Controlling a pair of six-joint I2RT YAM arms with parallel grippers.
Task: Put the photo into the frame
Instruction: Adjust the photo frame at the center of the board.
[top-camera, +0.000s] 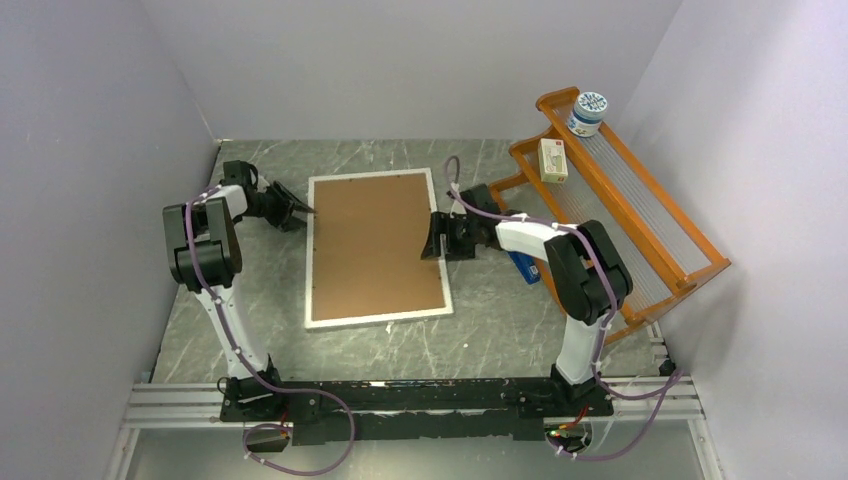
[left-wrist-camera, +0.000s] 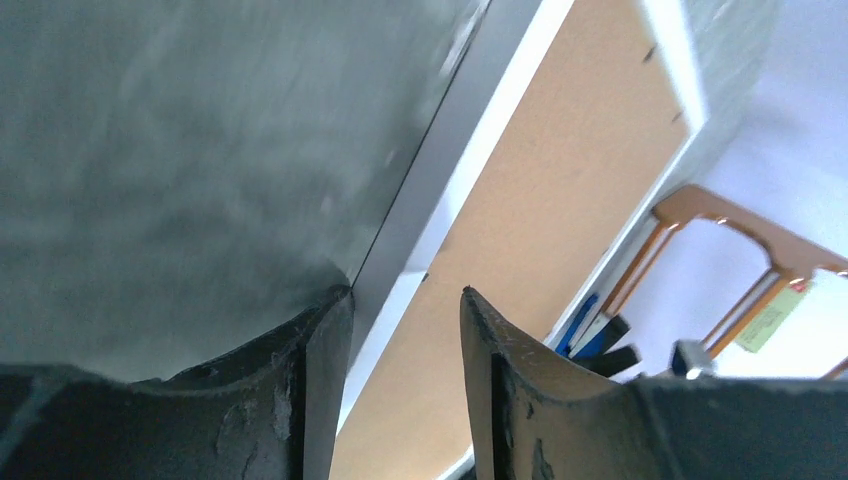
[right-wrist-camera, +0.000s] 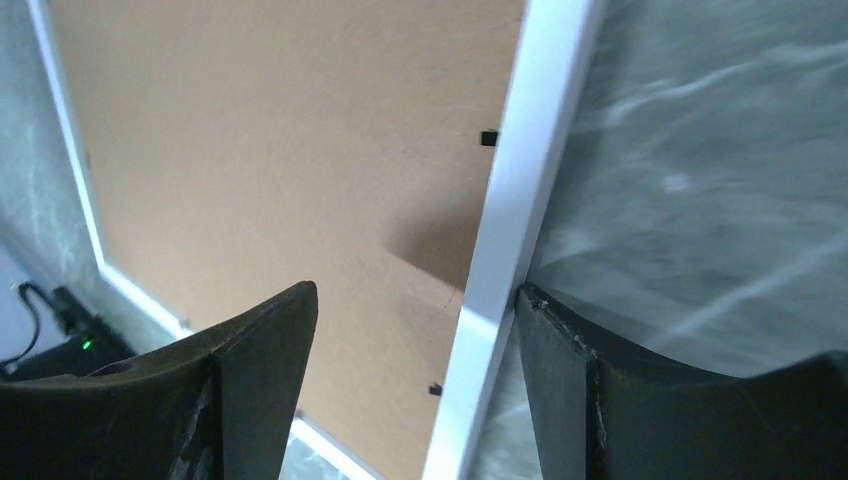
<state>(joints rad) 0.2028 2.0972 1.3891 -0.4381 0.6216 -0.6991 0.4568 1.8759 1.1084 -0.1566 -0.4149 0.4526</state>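
Note:
The frame (top-camera: 380, 320) lies flat in the middle of the table, its thin white rim around a plain brown backing board (top-camera: 375, 245). The photo is hidden. My left gripper (top-camera: 300, 212) is at the frame's left edge. In the left wrist view that gripper (left-wrist-camera: 405, 292) is open, its jaws astride the frame's rim (left-wrist-camera: 480, 150), with a gap still showing. My right gripper (top-camera: 432, 238) is at the frame's right edge. The right wrist view shows it (right-wrist-camera: 416, 288) open, one finger over the board and the other against the outside of the frame's rim (right-wrist-camera: 520, 160).
An orange wooden rack (top-camera: 640, 200) stands at the right, with a white jar (top-camera: 587, 113) and a small box (top-camera: 552, 160) on it. A blue object (top-camera: 524, 268) lies under the right arm. Grey walls close in on the left, back and right.

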